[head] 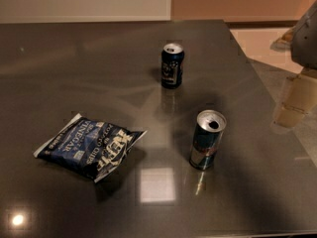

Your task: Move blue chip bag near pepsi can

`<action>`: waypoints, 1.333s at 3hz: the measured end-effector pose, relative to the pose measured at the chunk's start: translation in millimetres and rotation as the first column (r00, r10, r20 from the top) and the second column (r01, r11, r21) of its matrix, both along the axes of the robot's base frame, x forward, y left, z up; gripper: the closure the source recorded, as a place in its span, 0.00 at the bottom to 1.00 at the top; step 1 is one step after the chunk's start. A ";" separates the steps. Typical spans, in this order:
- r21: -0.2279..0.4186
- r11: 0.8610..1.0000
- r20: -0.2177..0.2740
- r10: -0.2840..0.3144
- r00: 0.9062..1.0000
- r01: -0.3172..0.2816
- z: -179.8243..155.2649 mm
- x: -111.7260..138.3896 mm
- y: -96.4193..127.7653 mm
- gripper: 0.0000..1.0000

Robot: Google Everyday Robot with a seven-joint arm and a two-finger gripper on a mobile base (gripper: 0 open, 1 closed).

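Hovering at right edge, claw (295, 103), far from bag (89, 147)

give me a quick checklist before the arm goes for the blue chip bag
1. Blue chip bag in view, lying flat on the table, nothing on top: ok
2. Pepsi can upright and in view: ok
3. Bag already near the pepsi can: not ok, they are well apart
4. Gripper above the bag: not ok, it is at the right edge, far from the bag
5. Straight path to the bag: probably not ok, the slim silver-teal can stands in between
6. Gripper holding nothing: ok
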State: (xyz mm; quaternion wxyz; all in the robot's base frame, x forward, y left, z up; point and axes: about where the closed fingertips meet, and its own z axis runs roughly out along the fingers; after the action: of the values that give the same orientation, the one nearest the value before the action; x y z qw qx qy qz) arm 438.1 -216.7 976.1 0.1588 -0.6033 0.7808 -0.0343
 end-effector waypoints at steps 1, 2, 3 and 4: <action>0.000 1.000 0.000 0.000 1.000 0.000 0.0 0.0 0.0 0.00; 0.011 1.000 0.007 0.021 1.000 -0.021 2.7 6.8 9.6 0.00; 0.048 0.997 -0.007 0.055 0.998 -0.055 1.4 22.3 33.8 0.00; 0.118 0.989 -0.073 0.100 0.992 -0.091 0.8 29.4 68.5 0.00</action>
State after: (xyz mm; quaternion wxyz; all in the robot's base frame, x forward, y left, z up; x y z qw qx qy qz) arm 467.5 -148.2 976.9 0.1638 -0.6310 0.7572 0.0417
